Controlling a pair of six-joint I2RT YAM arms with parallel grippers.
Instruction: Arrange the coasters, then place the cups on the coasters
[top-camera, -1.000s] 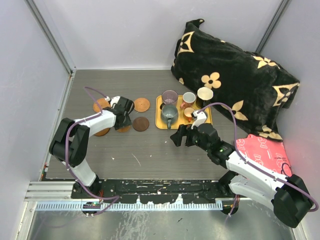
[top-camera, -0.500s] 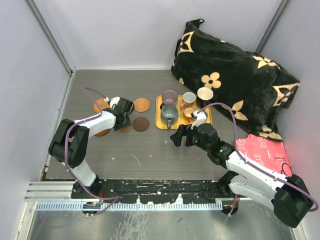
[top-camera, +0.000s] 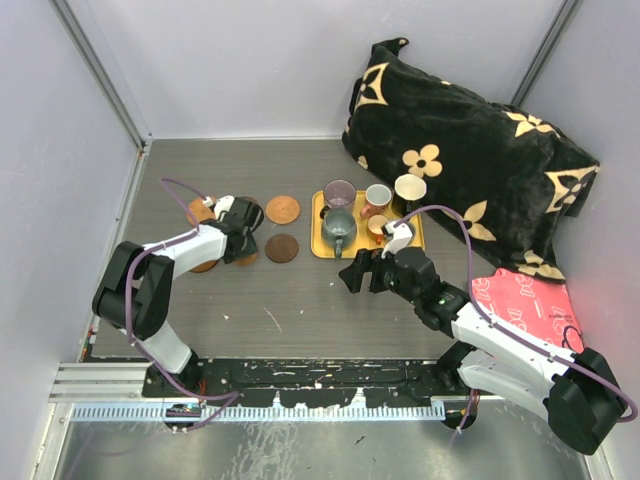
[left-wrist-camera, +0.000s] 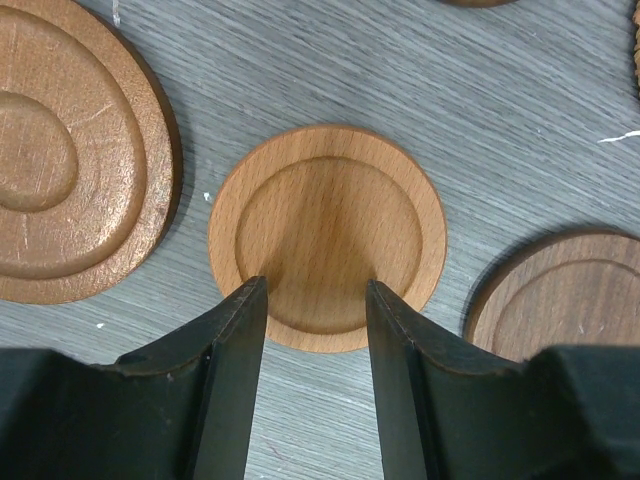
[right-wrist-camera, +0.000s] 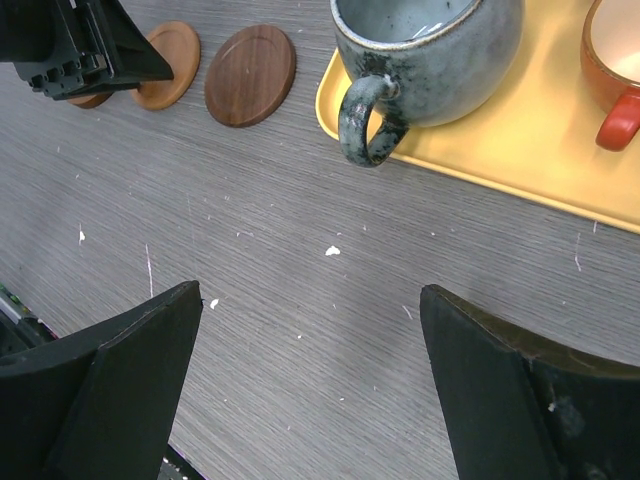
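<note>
Where pale walls (top-camera: 250, 70) enclose it, the grey table (top-camera: 300, 300) carries coasters (top-camera: 283, 209).

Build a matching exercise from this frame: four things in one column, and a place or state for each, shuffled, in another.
Column one:
1. grey-green mug
2. light wooden coaster
3. dark brown coaster
4. right tool

Column two:
a. open, above the bare table
b. lying on the table beside the yellow tray
c. standing on the yellow tray
d. lying flat under the tips of the left tool

Pairs: 1-c, 2-d, 3-b, 4-a
</note>
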